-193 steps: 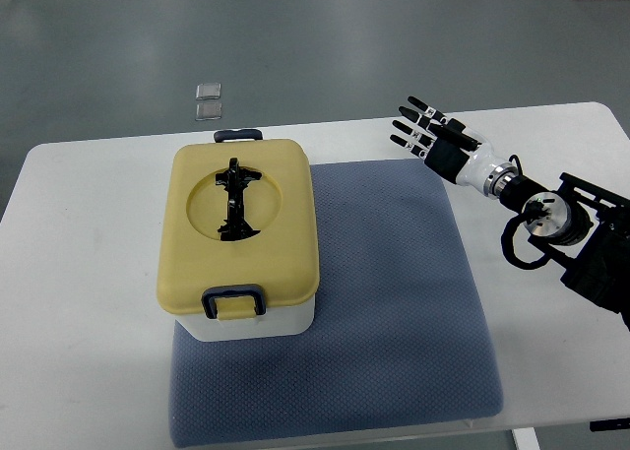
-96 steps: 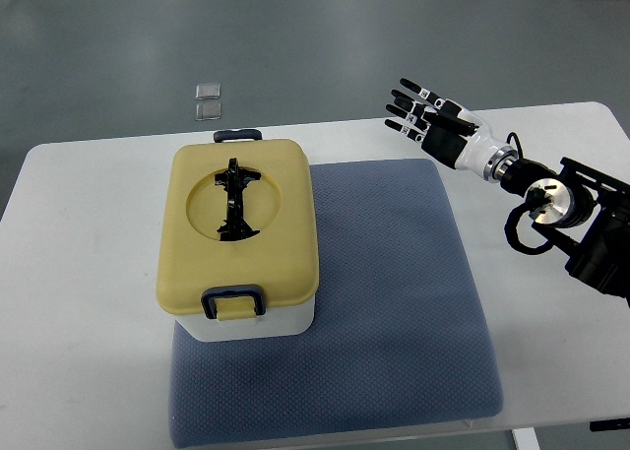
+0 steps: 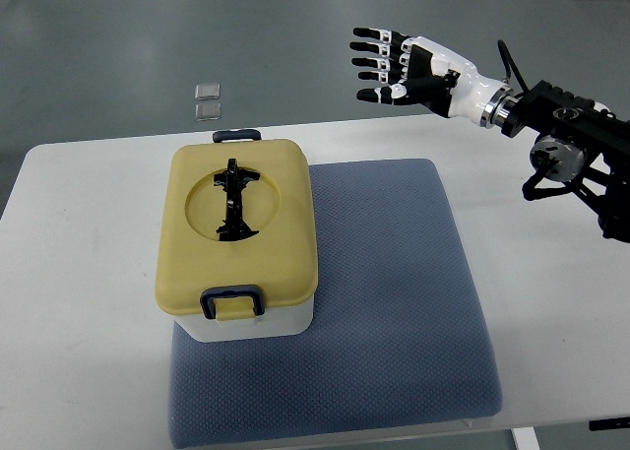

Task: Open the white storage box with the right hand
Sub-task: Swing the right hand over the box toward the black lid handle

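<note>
The white storage box stands on the left part of a blue-grey mat. Its yellow lid is shut, with a black folding handle lying in a round recess and dark latches at the near and far ends. My right hand is open, fingers spread and pointing left, held high beyond the table's far edge, well to the right of and apart from the box. It holds nothing. The left arm is out of view.
The white table carries the mat and box. Two small clear squares lie on the grey floor behind the table. My right arm's black forearm hangs over the table's far right corner.
My right hand has risen and swung up and to the left, from over the table's far right part to above its far edge. The fingers stay spread. The box has not moved.
</note>
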`<state>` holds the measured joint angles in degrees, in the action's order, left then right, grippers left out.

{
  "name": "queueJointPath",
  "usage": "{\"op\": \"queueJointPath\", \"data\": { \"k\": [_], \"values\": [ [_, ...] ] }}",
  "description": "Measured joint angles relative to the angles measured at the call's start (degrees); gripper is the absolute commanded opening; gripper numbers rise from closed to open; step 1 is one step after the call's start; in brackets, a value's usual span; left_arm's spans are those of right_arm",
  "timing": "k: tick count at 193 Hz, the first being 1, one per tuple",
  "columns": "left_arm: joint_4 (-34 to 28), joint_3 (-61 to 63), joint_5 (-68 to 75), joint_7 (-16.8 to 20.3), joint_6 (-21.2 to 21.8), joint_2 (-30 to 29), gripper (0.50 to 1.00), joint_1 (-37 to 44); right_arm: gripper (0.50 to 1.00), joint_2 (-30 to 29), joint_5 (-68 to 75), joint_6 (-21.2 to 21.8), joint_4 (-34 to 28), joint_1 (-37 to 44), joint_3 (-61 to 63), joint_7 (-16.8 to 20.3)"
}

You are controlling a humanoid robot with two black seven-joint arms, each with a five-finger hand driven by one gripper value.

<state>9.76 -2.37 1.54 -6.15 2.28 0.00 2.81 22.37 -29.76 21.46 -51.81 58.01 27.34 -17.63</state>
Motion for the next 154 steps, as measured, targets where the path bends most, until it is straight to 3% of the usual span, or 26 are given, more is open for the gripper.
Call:
{"op": "queueJointPath", "data": {
  "k": [71, 154],
  "values": [
    [0.0, 0.0, 0.0, 0.0, 0.0, 0.0, 1.0, 0.0, 0.928, 0.4, -25.9, 3.6, -9.8, 9.8, -1.0, -2.8],
    [0.0, 0.0, 0.0, 0.0, 0.0, 0.0, 1.0, 0.0, 0.928, -5.2, -43.5, 3.5, -11.6, 25.6, -17.1, -6.4]
  ]
}}
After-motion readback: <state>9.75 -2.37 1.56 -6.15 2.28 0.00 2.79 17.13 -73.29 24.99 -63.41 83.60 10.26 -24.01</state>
